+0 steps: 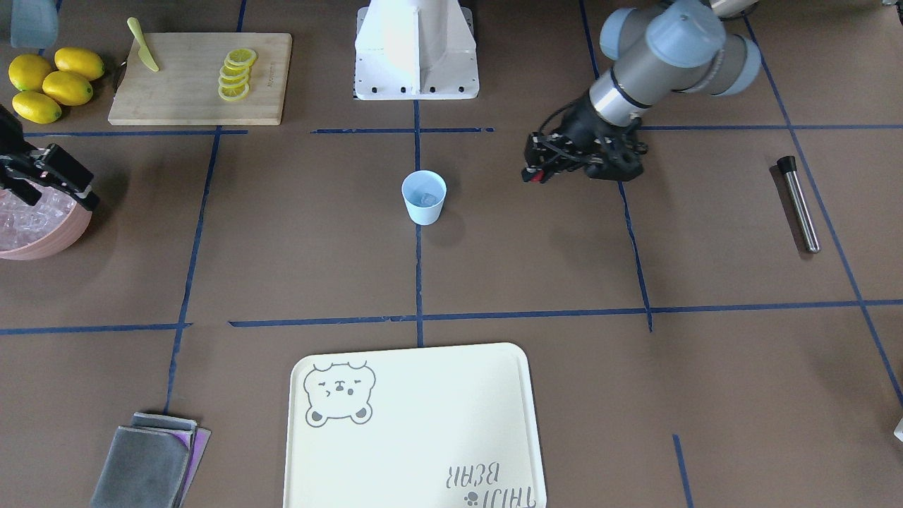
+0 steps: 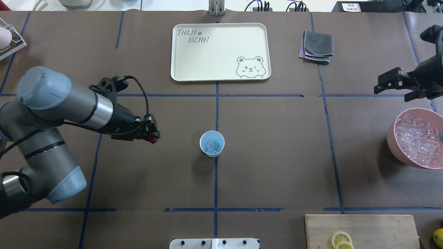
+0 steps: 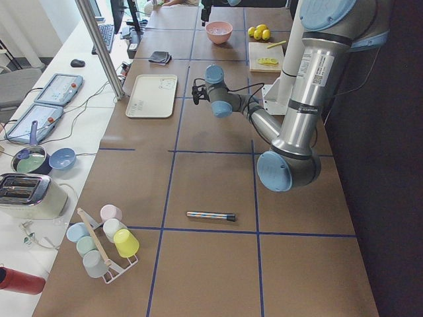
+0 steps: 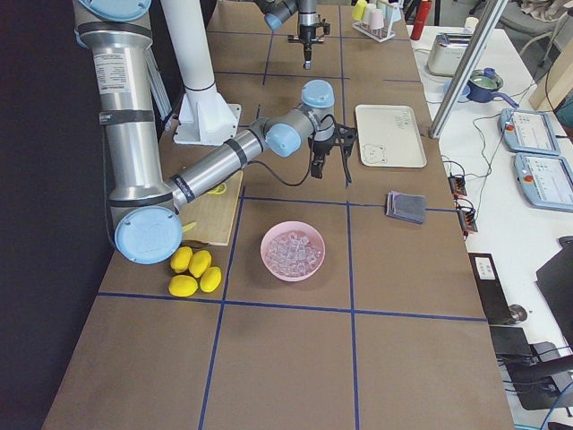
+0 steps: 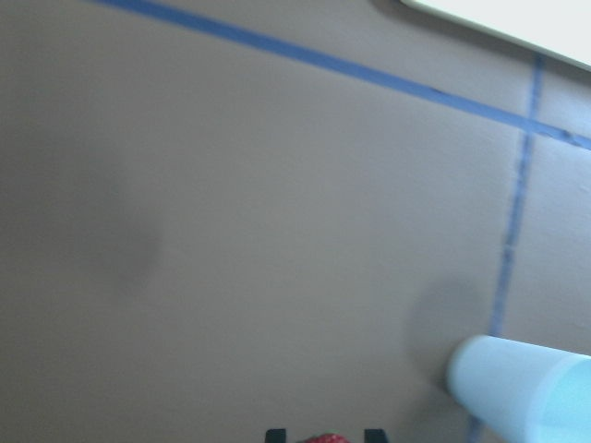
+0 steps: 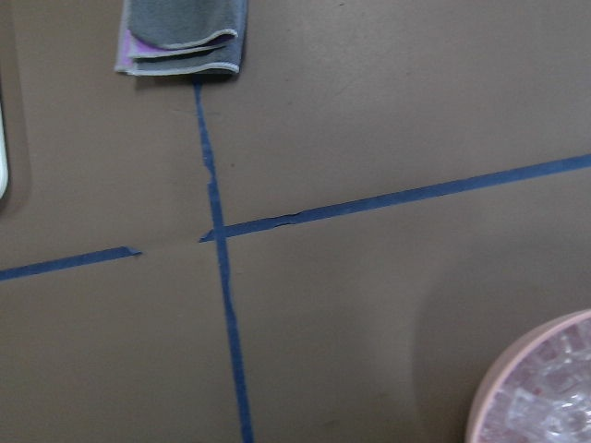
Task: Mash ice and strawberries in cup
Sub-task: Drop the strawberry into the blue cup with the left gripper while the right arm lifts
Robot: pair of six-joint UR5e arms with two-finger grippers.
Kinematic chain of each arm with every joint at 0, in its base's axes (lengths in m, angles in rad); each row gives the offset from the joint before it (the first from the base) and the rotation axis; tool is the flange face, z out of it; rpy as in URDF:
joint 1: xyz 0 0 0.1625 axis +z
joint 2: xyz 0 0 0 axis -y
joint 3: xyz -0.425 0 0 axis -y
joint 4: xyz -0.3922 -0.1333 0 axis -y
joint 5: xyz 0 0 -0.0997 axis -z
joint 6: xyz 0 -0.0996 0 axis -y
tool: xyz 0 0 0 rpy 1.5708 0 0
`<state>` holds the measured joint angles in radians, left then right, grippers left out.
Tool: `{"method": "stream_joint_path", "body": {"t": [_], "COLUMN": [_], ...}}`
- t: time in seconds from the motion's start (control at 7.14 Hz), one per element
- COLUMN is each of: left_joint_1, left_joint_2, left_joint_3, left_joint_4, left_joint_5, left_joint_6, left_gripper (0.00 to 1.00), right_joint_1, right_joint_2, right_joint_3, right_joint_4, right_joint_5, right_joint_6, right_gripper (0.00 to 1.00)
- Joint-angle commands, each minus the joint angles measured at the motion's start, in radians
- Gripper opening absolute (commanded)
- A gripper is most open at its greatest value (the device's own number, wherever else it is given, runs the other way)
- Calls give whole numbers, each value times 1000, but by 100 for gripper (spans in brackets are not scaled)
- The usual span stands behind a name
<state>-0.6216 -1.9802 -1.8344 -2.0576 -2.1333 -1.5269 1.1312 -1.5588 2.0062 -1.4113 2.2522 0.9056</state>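
Left tool clamps tiny red strawberry; right tool apart; glassy ice in cup.

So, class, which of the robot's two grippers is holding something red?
The left gripper: a small red strawberry sits between its fingertips. The right gripper, beside the pink bowl of ice, is open and empty.

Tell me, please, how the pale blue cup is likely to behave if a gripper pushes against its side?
The cup looks like thin plastic, so it is probably light and apt to slide. It tapers to a narrow base, so a high push may tip it. The ice inside probably steadies it slightly.
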Motion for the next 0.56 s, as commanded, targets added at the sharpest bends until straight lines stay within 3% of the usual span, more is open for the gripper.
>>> {"method": "stream_joint_path", "body": {"t": [0.0, 0.42], "left_joint_1": [104, 122], "left_joint_2": [-205, -249], "left_joint_3": [35, 93], "left_joint_4": [214, 220], "left_joint_5": [132, 190], "left_joint_6": [-52, -47], "left_gripper": [0, 2], "right_joint_1": [67, 65], "right_joint_2": [-37, -33], "right_joint_3": [-30, -35], "right_joint_4": [3, 5], "right_joint_5": [48, 52], "right_joint_6": [-115, -116], "right_gripper": [99, 99]}}
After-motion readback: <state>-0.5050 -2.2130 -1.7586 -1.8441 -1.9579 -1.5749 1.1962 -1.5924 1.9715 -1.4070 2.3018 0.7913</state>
